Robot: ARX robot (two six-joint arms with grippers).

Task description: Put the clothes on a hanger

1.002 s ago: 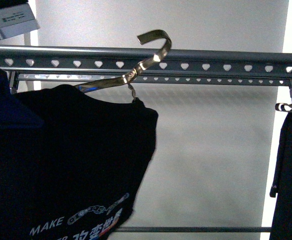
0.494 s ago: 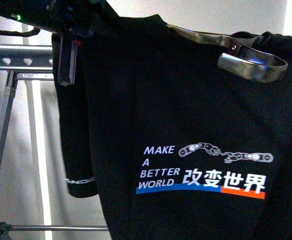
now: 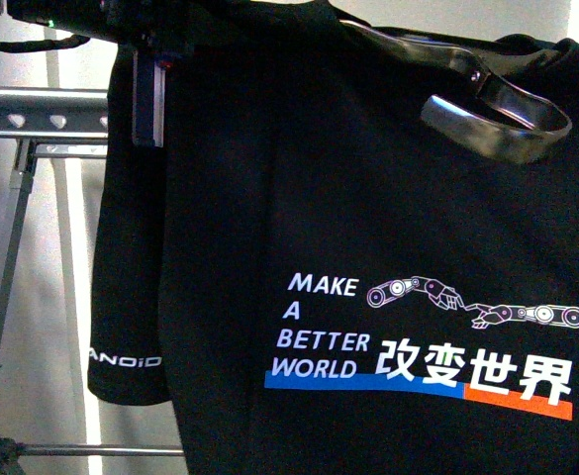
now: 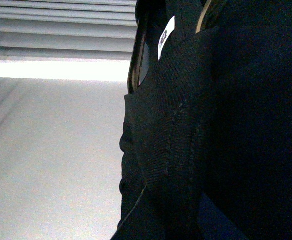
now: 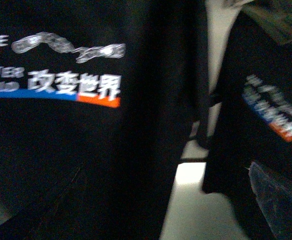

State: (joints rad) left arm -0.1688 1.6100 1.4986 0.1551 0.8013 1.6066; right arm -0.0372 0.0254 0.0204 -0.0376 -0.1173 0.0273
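At far left, a dark grey metal clothes rack (image 3: 32,119) shows its horizontal bar pierced with heart-shaped holes, and one slanted leg. Just right of it, the left fingers (image 3: 148,99) sit at the shoulder of a black short-sleeved T-shirt (image 3: 299,198) that hangs in front of the rack, filling most of the view. Whether they pinch the cloth cannot be told. Top right, a shiny metal hanger hook (image 3: 497,114) lies against the shirt. The right fingers (image 5: 278,200) are too blurred to judge.
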